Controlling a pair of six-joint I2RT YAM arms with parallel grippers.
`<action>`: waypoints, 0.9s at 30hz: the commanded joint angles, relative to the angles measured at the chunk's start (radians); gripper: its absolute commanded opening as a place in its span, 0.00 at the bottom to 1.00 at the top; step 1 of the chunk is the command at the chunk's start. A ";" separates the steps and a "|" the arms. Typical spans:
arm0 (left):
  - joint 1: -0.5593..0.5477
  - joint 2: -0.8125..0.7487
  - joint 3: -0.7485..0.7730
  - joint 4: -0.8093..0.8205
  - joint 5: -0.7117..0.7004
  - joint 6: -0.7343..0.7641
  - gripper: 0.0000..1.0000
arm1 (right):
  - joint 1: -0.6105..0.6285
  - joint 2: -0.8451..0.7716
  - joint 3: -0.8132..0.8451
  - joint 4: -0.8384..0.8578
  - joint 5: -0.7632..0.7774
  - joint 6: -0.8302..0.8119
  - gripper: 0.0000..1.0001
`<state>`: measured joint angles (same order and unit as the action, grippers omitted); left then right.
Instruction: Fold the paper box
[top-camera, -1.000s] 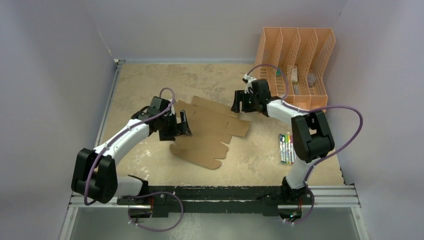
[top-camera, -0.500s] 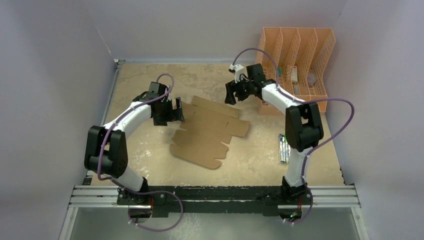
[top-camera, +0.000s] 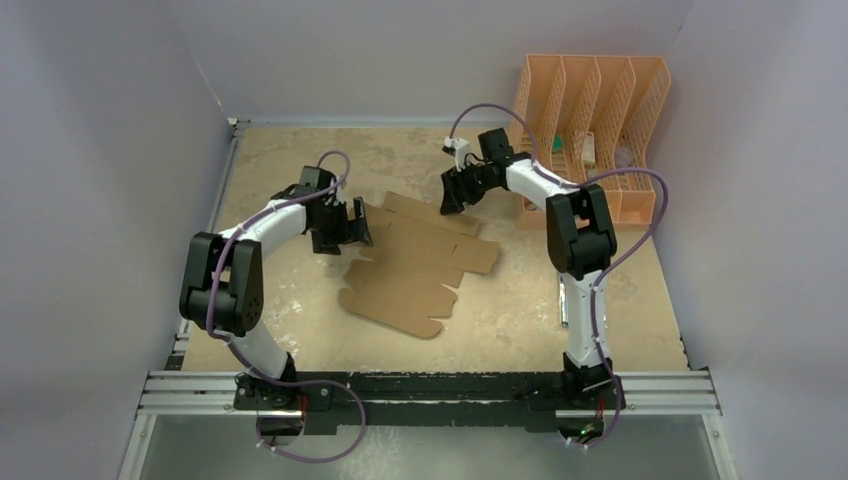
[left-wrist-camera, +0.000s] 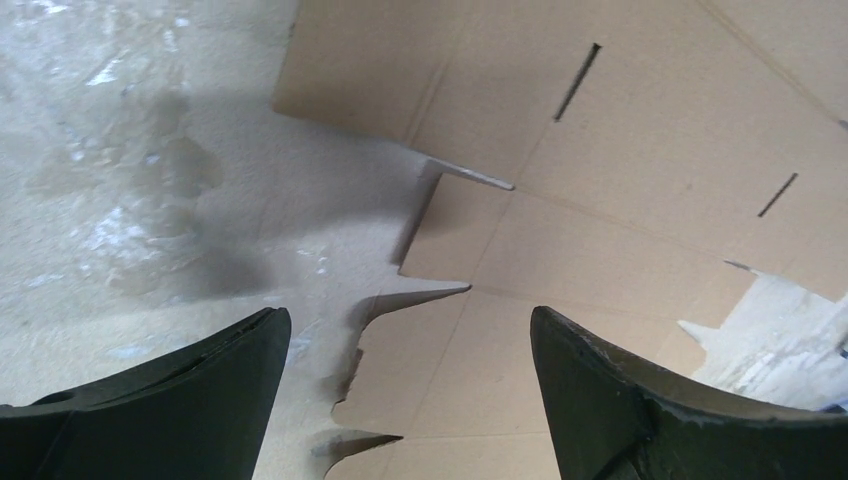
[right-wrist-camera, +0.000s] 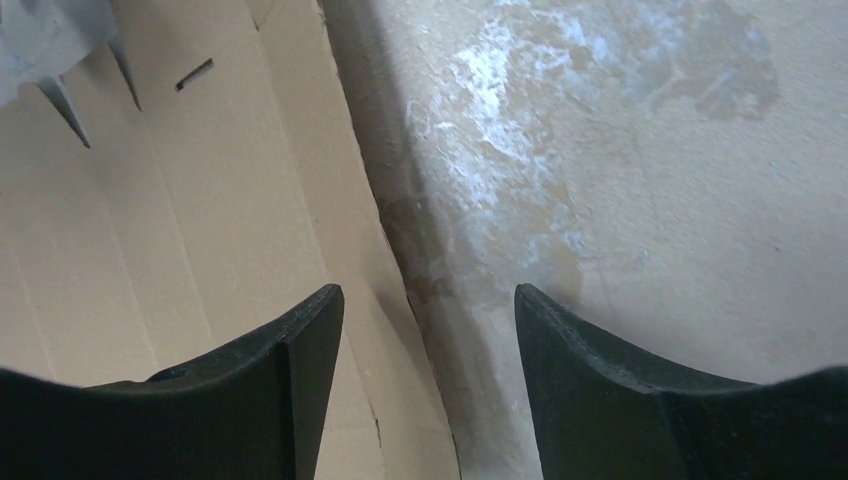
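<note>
Two sets of jaws, both released, nothing gripped. The paper box (top-camera: 420, 265) is a flat die-cut sheet lying mid-desk (top-camera: 290, 160), and no panel looks raised yet.

The left jaws hang over its 10 o'clock corner. In the left wrist view, the tabbed flaps (left-wrist-camera: 420, 400) sit between the tips and the slots (left-wrist-camera: 578, 82) lie further in. The right jaws hang over the 1 o'clock side. The right wrist view shows the sheet's long edge (right-wrist-camera: 365, 200) running between the tips, bare desk on one side and cardboard on the other.

My read: you're lining up for the first fold. To do it well:
- Come down at the edge, not on the panel. One tip has to slide under the flap.
- Pinch shallow, then swing the flap up along its crease. Don't pull outward.
- Use one arm to hold the centre panel down while the other folds. The sheet is light and will likely skid on this smooth desk.
- The orange file rack (top-camera: 590, 140) is at 2 o'clock, so watch the right arm (top-camera: 575, 230) near it.
</note>
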<state>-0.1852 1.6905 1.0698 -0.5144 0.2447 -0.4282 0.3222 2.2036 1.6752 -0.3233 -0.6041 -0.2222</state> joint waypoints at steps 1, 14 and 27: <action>0.004 0.011 -0.038 0.108 0.114 -0.046 0.89 | 0.019 0.021 0.081 -0.052 -0.110 -0.046 0.65; 0.003 -0.056 -0.171 0.233 0.216 -0.154 0.88 | 0.035 0.106 0.218 -0.231 -0.172 -0.116 0.30; 0.006 -0.073 -0.082 0.205 0.120 -0.084 0.86 | 0.055 -0.037 0.199 -0.335 -0.002 -0.253 0.00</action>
<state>-0.1852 1.6344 0.9337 -0.3576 0.3748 -0.5327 0.3603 2.2757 1.8751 -0.6117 -0.6708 -0.4168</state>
